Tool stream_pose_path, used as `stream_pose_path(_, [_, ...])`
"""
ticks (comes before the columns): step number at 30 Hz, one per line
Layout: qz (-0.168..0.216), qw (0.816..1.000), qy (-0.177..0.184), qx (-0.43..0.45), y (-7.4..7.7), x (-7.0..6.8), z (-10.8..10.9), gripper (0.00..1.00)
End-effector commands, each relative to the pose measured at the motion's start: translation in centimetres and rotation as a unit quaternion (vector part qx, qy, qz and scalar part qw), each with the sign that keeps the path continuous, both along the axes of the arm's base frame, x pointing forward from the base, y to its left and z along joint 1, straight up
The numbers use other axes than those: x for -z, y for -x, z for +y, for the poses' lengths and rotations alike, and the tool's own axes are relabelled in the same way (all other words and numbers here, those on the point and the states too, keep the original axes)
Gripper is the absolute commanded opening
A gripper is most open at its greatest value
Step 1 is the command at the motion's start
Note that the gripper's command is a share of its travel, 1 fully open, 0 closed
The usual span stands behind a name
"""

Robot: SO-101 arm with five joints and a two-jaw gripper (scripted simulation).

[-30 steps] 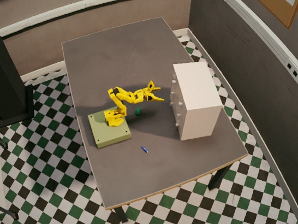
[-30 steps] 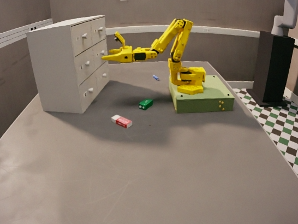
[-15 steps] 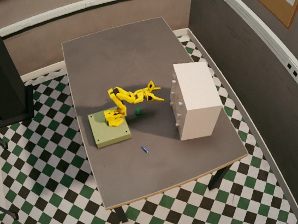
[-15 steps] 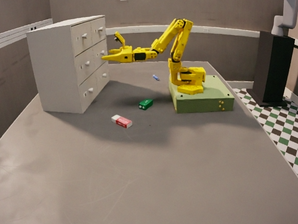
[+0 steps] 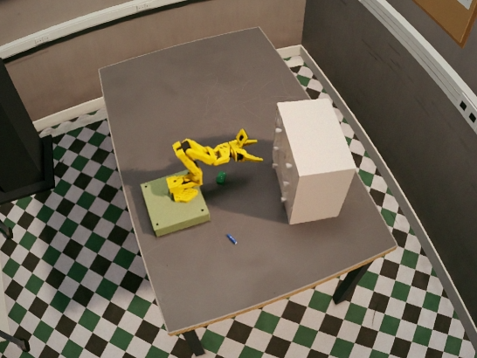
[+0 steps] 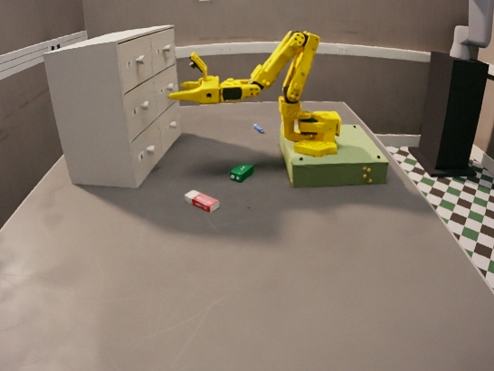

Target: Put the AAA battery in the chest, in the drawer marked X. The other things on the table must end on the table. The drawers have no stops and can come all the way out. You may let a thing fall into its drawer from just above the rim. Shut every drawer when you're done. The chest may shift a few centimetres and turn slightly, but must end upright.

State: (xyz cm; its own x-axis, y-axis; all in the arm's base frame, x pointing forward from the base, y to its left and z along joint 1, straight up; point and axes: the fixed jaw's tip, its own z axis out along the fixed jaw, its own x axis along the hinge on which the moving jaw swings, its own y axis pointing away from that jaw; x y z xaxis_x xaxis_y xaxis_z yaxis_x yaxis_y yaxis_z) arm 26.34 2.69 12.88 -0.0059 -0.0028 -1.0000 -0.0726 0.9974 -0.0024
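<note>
The AAA battery [image 5: 231, 238] [image 6: 258, 128] is small and blue and lies on the table [image 5: 197, 83] [image 6: 226, 294], farther from the exterior camera than the other loose things. The white chest [image 5: 314, 153] [image 6: 86, 113] stands upright with all its drawers shut. A small dark mark shows on the bottom drawer front [image 6: 146, 151] nearest the exterior camera. My gripper [image 5: 258, 150] [image 6: 182, 76] is open and empty. It hangs in the air close in front of the chest's middle drawers, apart from them.
A green block [image 5: 221, 176] [image 6: 242, 172] lies below the arm. A red and white eraser [image 6: 202, 200] lies nearer the exterior camera, in front of the chest. The arm stands on a green base [image 5: 175, 214] [image 6: 335, 167]. A dark cabinet [image 6: 452, 113] stands off the table.
</note>
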Motion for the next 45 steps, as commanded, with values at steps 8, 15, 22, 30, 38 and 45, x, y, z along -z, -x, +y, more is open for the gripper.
stream_pose_path(8, [-0.004, 1.0, -0.004, -0.004, -0.1, -0.3, 0.2, 0.5])
stream_pose_path(15, [-0.004, 1.0, -0.004, -0.004, -0.1, -0.3, 0.2, 0.5])
stream_pose_path(22, [-0.004, 1.0, -0.004, -0.004, -0.1, -0.3, 0.2, 0.5])
stream_pose_path(30, [0.011, 1.0, -0.003, -0.004, -0.1, -0.1, 0.2, 0.5])
stream_pose_path(38, [0.07, 0.998, 0.005, -0.002, -0.1, 0.8, 0.1, 0.5])
stream_pose_path(45, [0.106, 0.994, 0.009, -0.002, 0.2, 1.4, 0.1, 0.5])
